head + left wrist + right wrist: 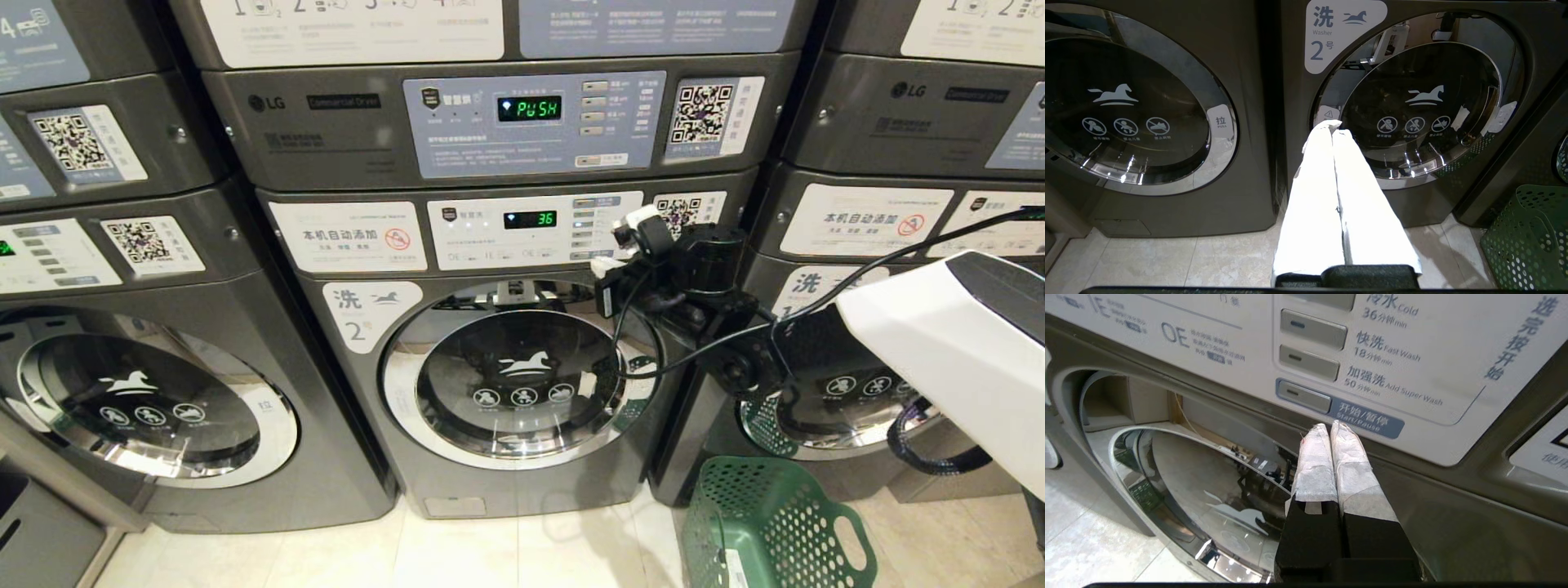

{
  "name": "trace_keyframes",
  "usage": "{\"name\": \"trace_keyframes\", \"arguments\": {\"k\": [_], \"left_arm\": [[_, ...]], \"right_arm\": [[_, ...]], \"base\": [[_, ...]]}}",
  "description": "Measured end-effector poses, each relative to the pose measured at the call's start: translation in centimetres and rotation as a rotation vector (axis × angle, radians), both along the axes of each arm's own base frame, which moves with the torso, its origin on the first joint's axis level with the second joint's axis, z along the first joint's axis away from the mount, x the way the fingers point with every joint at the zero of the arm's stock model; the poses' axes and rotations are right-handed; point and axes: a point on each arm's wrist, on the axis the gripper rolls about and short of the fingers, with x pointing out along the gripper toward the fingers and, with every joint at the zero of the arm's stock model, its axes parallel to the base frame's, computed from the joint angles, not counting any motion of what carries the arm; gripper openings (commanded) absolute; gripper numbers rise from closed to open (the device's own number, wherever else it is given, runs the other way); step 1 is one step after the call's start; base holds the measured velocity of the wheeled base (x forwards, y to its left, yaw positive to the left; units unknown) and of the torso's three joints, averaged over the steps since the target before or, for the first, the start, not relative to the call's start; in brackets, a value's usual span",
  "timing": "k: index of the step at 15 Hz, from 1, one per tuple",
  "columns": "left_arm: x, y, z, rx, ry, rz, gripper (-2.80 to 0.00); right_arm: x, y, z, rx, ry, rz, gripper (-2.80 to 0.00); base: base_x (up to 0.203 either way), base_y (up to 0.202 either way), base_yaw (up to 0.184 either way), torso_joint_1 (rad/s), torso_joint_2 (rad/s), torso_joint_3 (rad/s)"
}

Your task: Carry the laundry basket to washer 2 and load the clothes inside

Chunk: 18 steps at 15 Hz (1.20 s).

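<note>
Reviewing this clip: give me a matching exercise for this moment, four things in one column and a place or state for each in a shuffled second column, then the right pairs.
Things:
1. laundry basket
2. washer 2 door
3. right gripper
4. left gripper

Places or states:
A. shut, tips just below the Start/Pause button
B. on the floor, to the right of washer 2
C. closed
D. shut, low down, pointing at washer 2's front

Pairs: 1-B, 2-C, 3-A, 4-D
</note>
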Motion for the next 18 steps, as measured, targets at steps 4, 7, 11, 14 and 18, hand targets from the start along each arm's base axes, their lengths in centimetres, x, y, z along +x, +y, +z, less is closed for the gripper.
{"name": "trace_keyframes", "arguments": {"k": [4, 7, 11, 14, 18], "left_arm": [[0.00, 0.00, 0.00, 0.000, 0.000, 0.000, -2.80], [0.00, 0.00, 0.00, 0.000, 0.000, 0.000, -2.80], [0.00, 0.00, 0.00, 0.000, 0.000, 0.000, -2.80], [0.00, 0.00, 0.00, 0.000, 0.000, 0.000, -2.80], [0.00, 0.00, 0.00, 0.000, 0.000, 0.000, -2.80]], "right_arm": [[-0.50, -0.18, 0.50, 0.003, -0.002, 0.005, -2.80], [-0.64, 0.09, 0.71, 0.005, -0.007, 0.018, -2.80], [-0.55, 0.41, 0.73, 0.006, -0.010, 0.026, -2.80], [-0.19, 0.57, 0.79, 0.010, -0.019, 0.029, -2.80], [0.29, 0.74, 0.60, 0.012, -0.025, 0.031, -2.80]], "base": [[0.000, 0.000, 0.000, 0.000, 0.00, 0.000], [0.000, 0.000, 0.000, 0.000, 0.00, 0.000], [0.000, 0.000, 0.000, 0.000, 0.00, 0.000], [0.000, 0.000, 0.000, 0.000, 0.00, 0.000], [0.000, 0.000, 0.000, 0.000, 0.00, 0.000]]}}
